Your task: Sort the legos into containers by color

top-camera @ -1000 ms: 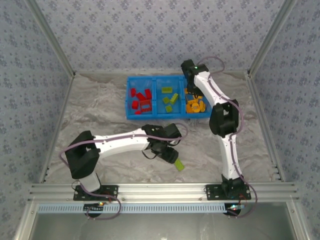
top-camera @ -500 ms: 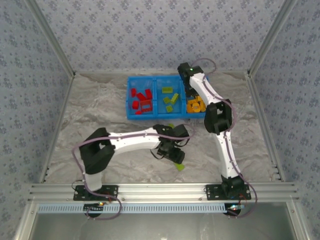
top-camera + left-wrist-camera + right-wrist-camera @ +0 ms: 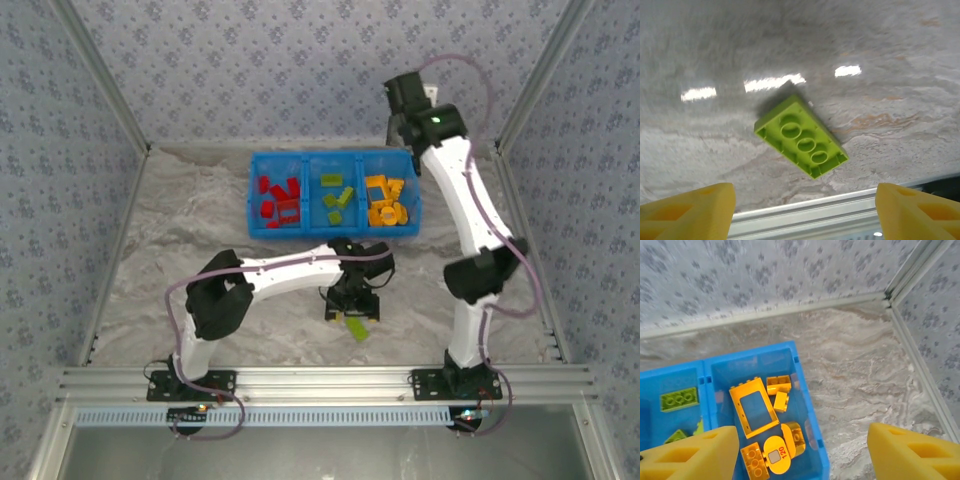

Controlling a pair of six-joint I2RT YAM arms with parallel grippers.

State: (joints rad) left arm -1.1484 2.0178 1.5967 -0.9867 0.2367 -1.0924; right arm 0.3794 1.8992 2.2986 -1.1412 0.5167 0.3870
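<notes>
On the near side of the blue bin (image 3: 330, 234), well apart from it on the marbled table (image 3: 180, 230), one lime green brick (image 3: 801, 136) lies alone, underside up, with an aluminium rail (image 3: 850, 212) just past it. The left gripper (image 3: 802, 210) hangs just above the brick, its two yellow fingers (image 3: 690, 210) spread wide and holding nothing, with the brick centred in the gap beyond the tips. The bin's three compartments hold red legos (image 3: 280, 198) on the left, green legos (image 3: 338, 197) in the middle and about six orange-yellow pieces (image 3: 754, 407) on the right, and the right gripper (image 3: 802, 455) hangs over these, likewise splayed and empty.
</notes>
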